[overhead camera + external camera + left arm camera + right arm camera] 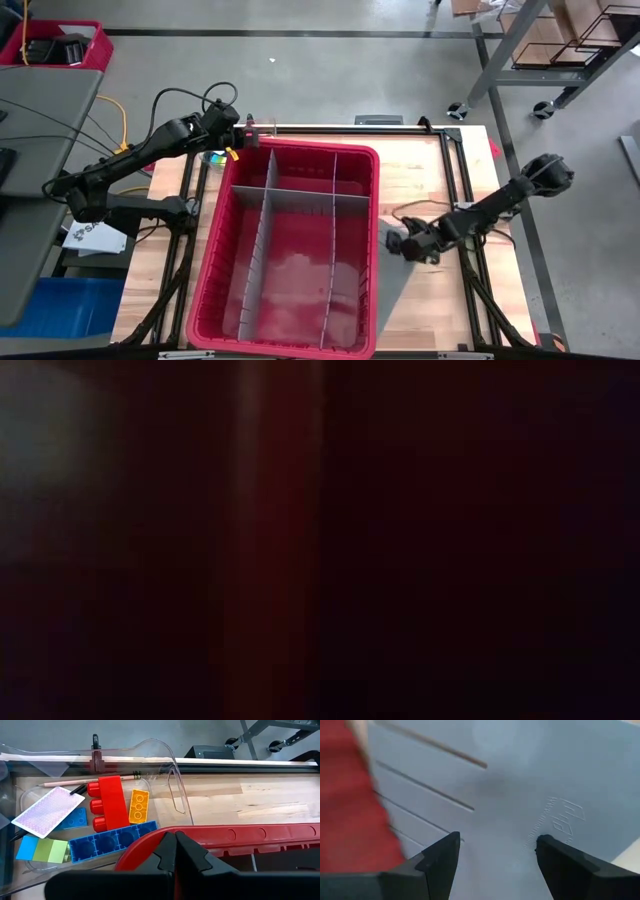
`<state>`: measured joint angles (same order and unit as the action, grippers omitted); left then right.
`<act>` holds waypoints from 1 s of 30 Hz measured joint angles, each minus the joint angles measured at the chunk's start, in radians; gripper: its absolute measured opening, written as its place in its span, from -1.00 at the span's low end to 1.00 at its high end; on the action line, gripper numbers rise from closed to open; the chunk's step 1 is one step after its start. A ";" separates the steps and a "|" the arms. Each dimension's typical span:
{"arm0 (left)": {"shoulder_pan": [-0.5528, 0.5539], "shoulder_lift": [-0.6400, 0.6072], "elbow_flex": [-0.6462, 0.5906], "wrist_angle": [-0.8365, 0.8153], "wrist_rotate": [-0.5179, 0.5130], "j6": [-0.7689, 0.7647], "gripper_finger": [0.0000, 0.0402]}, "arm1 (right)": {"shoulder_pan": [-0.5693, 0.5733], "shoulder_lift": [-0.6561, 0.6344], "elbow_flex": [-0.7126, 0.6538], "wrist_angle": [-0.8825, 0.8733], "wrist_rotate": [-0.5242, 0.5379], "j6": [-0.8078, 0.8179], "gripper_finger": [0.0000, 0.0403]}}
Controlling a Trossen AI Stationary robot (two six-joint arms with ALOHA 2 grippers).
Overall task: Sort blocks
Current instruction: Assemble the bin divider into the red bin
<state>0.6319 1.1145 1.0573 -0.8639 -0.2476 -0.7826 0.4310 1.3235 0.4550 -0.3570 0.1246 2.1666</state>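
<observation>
Several blocks lie in a clear tray (170,775) by the table's far left corner: a red block (111,802), an orange one (139,806), a long blue one (114,842) and a small blue one (75,818). My left gripper (175,852) hangs shut above the far left corner of the red bin (290,147), just short of the tray, holding nothing. My right gripper (495,847) stands open right of the bin (345,810), pointing down over a flat grey slotted sheet (510,785); whether the fingertips touch it does not show.
Grey dividers (300,198) split the red bin into compartments. In the tray also lie a pale patterned card (50,810), blue and green blocks (42,850) and a pencil (65,782). Bare wood (430,180) lies far right of the bin. The low view is dark.
</observation>
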 joint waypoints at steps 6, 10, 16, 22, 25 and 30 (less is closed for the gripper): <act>0.000 0.000 0.000 0.000 0.001 -0.001 -1.00 | -0.116 -0.021 -0.012 0.065 0.150 -0.215 0.25; 0.000 0.000 0.000 0.002 0.002 -0.001 -1.00 | -0.165 -0.110 -0.014 -0.011 0.123 -0.344 0.25; 0.000 -0.002 0.000 0.006 0.005 0.007 -1.00 | -0.242 -0.299 -0.006 -0.262 0.077 -0.617 0.25; 0.000 -0.002 0.000 0.009 0.004 0.035 -1.00 | -0.413 -0.313 0.007 -0.271 -0.099 -1.324 0.25; 0.000 -0.002 0.000 0.010 0.004 0.035 -1.00 | -0.510 -0.235 0.007 -0.271 -0.138 -1.555 0.25; 0.000 -0.002 0.000 0.013 0.002 0.035 -1.00 | -0.631 -0.090 0.046 -0.232 -0.126 -1.855 0.25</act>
<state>0.6315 1.1123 1.0573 -0.8513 -0.2451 -0.7475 -0.1997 1.2334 0.5007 -0.5891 -0.0016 0.3116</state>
